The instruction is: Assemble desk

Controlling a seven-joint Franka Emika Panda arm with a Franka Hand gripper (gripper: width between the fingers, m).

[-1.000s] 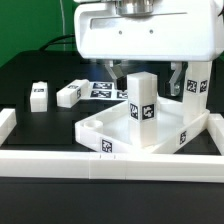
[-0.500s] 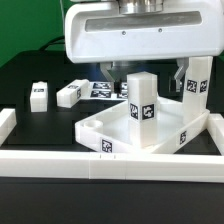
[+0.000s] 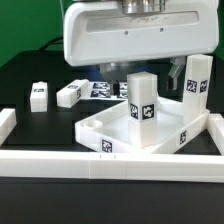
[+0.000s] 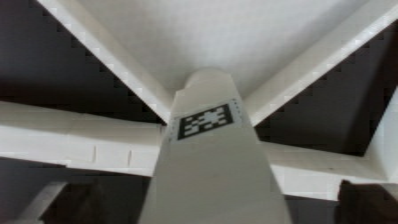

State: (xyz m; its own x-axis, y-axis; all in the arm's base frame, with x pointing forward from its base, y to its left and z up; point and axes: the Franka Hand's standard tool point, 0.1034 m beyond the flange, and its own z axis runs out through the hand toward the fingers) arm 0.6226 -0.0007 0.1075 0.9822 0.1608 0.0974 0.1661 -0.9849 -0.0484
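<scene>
The white tabletop (image 3: pixel 95 135) lies tray side up behind the front rail. One white tagged leg (image 3: pixel 141 105) stands upright inside it, and a second leg (image 3: pixel 196 80) stands upright at its far corner on the exterior view's right. My gripper (image 3: pixel 133 70) hangs just above the middle leg. In the wrist view that leg (image 4: pixel 210 140) runs up between my dark fingers (image 4: pixel 365 200), with gaps at its sides. My gripper (image 4: pixel 210 205) is open and holds nothing. The tabletop's rim (image 4: pixel 71 125) crosses behind the leg.
Two loose legs (image 3: pixel 38 94) (image 3: pixel 68 94) lie on the black table at the exterior view's left. The marker board (image 3: pixel 100 90) lies behind them. A long white border rail (image 3: pixel 110 165) runs along the front, with an end block (image 3: pixel 6 122) at the left.
My gripper has turned in place above the tabletop. The jaws stayed open and the parts have not moved.
</scene>
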